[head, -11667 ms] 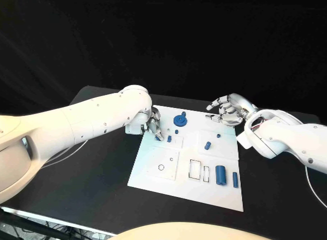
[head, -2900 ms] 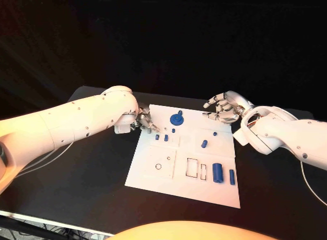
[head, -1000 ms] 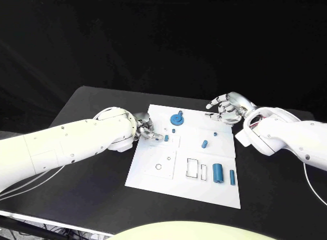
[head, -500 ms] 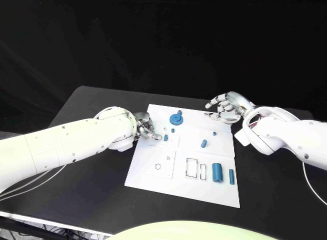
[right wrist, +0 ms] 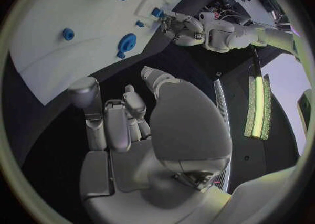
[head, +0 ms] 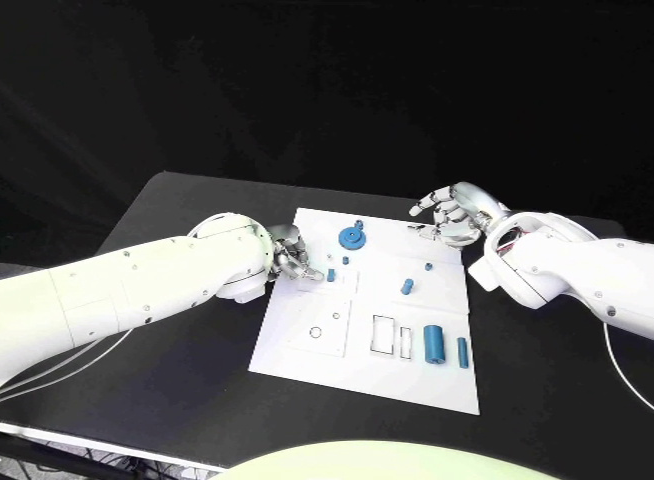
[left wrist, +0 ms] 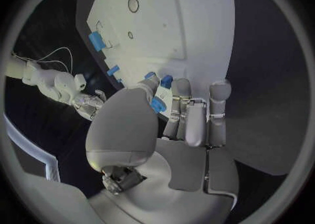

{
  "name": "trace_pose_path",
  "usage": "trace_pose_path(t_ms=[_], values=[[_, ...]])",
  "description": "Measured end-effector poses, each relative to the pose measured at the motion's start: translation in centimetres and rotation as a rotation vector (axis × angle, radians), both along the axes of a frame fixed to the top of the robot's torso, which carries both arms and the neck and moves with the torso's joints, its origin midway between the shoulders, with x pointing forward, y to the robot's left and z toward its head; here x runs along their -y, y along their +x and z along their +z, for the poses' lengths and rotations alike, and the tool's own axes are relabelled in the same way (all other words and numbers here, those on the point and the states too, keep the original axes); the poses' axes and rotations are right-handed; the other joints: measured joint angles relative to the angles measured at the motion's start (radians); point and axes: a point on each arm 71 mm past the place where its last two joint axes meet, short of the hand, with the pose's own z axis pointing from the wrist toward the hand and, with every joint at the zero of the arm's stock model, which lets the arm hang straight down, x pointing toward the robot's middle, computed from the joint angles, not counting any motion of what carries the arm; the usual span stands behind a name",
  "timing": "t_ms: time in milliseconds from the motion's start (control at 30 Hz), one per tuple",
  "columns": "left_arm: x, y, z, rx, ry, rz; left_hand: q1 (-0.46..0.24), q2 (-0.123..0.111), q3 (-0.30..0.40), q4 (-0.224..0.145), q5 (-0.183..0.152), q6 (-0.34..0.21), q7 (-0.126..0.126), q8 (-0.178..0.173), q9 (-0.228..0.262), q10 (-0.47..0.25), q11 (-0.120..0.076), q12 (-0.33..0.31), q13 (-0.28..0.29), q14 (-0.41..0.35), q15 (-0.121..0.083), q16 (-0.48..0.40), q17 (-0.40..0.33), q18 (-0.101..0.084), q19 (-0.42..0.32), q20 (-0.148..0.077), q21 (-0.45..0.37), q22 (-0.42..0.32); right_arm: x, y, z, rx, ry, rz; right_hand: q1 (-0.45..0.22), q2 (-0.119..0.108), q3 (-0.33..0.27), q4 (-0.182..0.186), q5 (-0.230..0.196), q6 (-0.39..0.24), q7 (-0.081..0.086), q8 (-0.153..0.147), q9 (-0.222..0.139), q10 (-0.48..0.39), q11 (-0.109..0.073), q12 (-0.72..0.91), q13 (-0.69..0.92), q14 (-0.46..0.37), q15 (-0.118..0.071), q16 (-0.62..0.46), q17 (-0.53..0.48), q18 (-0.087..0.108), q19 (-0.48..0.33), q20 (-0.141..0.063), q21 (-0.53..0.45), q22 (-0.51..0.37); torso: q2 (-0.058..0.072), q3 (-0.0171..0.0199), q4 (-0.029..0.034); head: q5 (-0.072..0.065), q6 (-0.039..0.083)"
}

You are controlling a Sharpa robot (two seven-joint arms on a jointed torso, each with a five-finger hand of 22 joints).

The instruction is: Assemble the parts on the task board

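**Left hand holding a small blue part at the board's far-left corner**

Head view — the flat white task board (head: 359,345) is lying mid-desk on the black desk (head: 169,340). The silver left hand (head: 290,258) is sitting at the board's far-left edge, barely shifted over the last second. A round blue knobbed part (head: 352,237) is standing near the far edge; a larger blue cylinder (head: 434,344) is lying near the near-right corner.

Left wrist view — the left hand is pinching a small blue peg (left wrist: 157,104) between thumb and fingers, so insertion probably comes next.

Right wrist view — the silver right hand (right wrist: 125,129) is hovering beyond the board's far-right corner, fingers loosely apart, holding nothing.
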Motion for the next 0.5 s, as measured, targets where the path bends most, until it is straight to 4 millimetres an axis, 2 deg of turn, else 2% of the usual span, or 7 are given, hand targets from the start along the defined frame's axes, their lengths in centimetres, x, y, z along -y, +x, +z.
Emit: trace_pose_path(t_ms=[133,200,500], values=[[-0.01,0.00,-0.06,-0.003,-0.004,0.000,0.009,0.009,0.011,0.000,0.000,0.002,-0.002,0.004,0.000,0.000,0.000,0.003,-0.003,0.000,0.000,0.000,0.000,0.000,0.000,0.000,0.000,0.003,0.02,0.01,-0.04,-0.001,0.000,0.000,0.000,0.000,0.000,0.000,0.000,-0.004,0.004,0.002,-0.001,-0.017,0.002,-0.018,-0.017,0.000,0.000,-0.021,-0.023,0.000,-0.019,0.003,-0.039,-0.020,0.000,-0.0001,0.0004,0.001,0.000],[-0.02,0.00,-0.08,-0.004,-0.006,0.001,0.017,0.013,0.019,0.000,0.000,0.002,-0.002,0.004,0.000,0.000,0.000,0.003,-0.004,0.000,0.000,0.000,0.000,0.000,0.001,-0.001,0.000,0.003,0.02,0.01,-0.07,-0.002,0.000,0.000,0.000,0.000,0.000,0.000,0.000,-0.004,0.004,0.008,-0.003,-0.036,0.003,-0.039,-0.040,0.000,0.000,-0.047,-0.055,0.016,-0.039,0.003,-0.087,-0.047,0.000,-0.0001,0.0004,0.001,0.001],[0.09,-0.05,-0.21,-0.011,-0.022,-0.002,0.060,0.052,0.073,0.001,0.000,0.002,-0.002,0.012,0.000,0.000,-0.007,0.003,-0.016,0.000,0.000,0.004,0.004,0.000,0.008,-0.003,0.004,0.010,0.03,0.01,-0.10,-0.003,0.001,0.000,0.000,0.000,0.000,0.000,0.000,-0.004,0.004,0.008,-0.003,-0.038,0.002,-0.041,-0.047,0.000,0.000,-0.052,-0.067,0.016,-0.041,0.002,-0.101,-0.057,0.000,-0.0004,-0.0001,0.003,0.002]])
